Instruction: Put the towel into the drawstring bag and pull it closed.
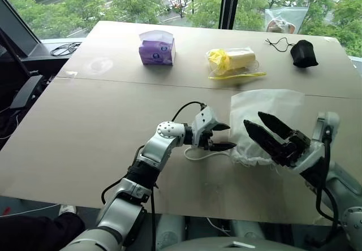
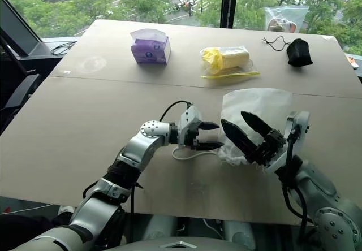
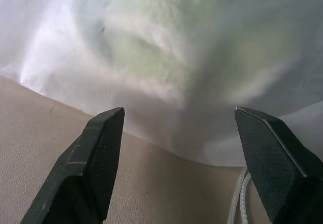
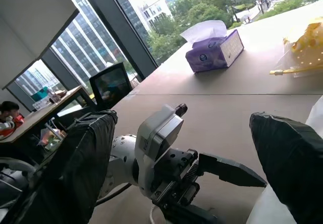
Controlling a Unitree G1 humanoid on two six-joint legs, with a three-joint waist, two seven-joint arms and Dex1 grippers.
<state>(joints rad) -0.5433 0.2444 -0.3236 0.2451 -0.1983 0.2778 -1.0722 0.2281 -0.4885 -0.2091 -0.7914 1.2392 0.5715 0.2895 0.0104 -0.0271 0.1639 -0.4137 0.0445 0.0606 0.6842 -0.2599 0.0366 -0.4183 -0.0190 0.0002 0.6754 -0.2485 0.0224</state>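
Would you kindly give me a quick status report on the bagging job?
Both grippers open: left gripper at the drawstring bag mouth, right gripper raised over it. Towel shows pale green through the bag. Cord loose on table, not pulled.

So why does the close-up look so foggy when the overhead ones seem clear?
Left wrist view: the drawstring bag sits too close, so it blurs, with the towel a pale green smear behind plastic. Eye views: even daylight from the windows, soft shadows on the table.
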